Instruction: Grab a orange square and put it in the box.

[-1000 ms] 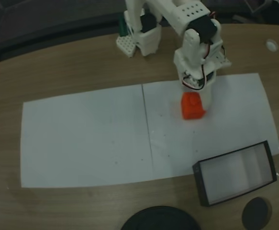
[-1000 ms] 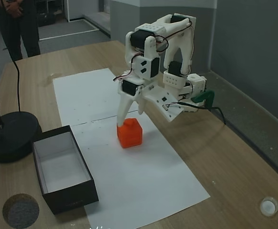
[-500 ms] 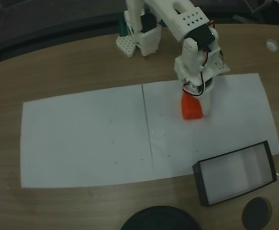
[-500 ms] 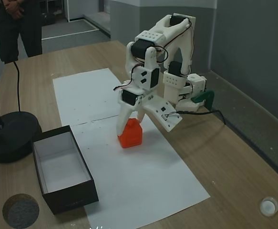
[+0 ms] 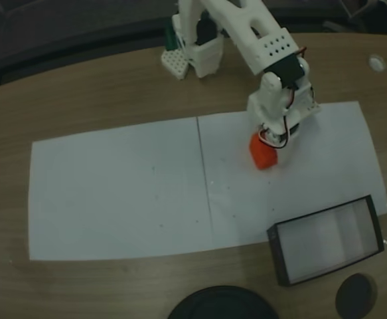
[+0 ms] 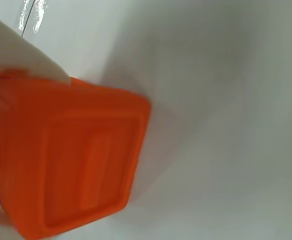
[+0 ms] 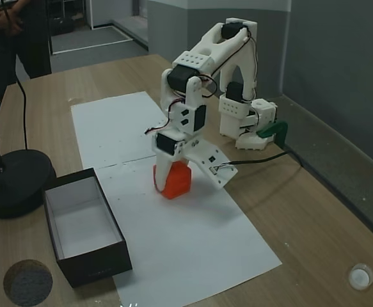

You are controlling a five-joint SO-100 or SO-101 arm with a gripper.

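One orange square (image 7: 176,181) on white paper, hand (image 7: 171,182) spread wide astride it, box (image 7: 84,252) well apart

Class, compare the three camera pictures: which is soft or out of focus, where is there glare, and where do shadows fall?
Wrist view: the orange square fills the left side, soft-edged, and casts a faint shadow onto the white paper; a small glare streak sits top left. Fixed view from above: dim, slightly hazy, darker toward the corners. Fixed view from the side: sharpest and brightest, with a soft shadow beside the box.

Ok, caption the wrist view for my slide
Orange cube on white paper, one white finger against its side.
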